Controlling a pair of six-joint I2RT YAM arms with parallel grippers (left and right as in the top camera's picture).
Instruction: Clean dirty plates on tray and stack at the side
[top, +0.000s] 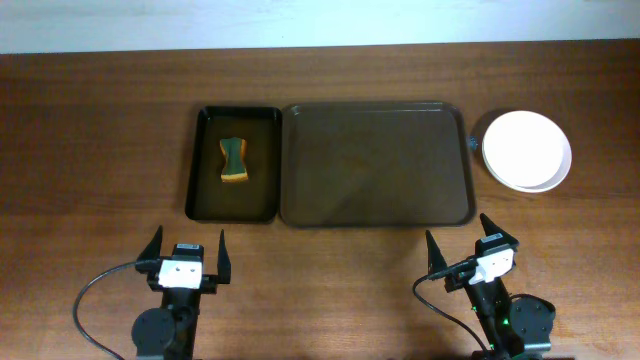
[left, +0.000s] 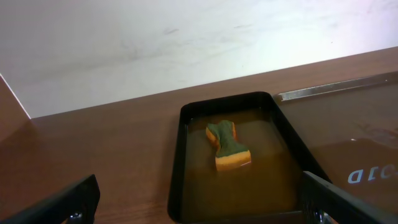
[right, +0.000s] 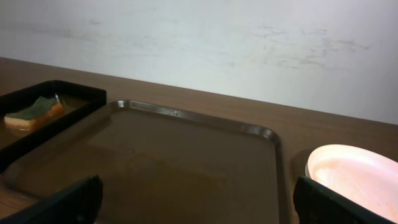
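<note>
Black-fingered, white-housed left pincer (top: 190, 236), right pincer (top: 457, 228)

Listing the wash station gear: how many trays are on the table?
2. The narrow black tray, holding a sponge, lies on the left; the larger brown tray lies directly to its right, with nothing on it. None seems hidden.
</note>
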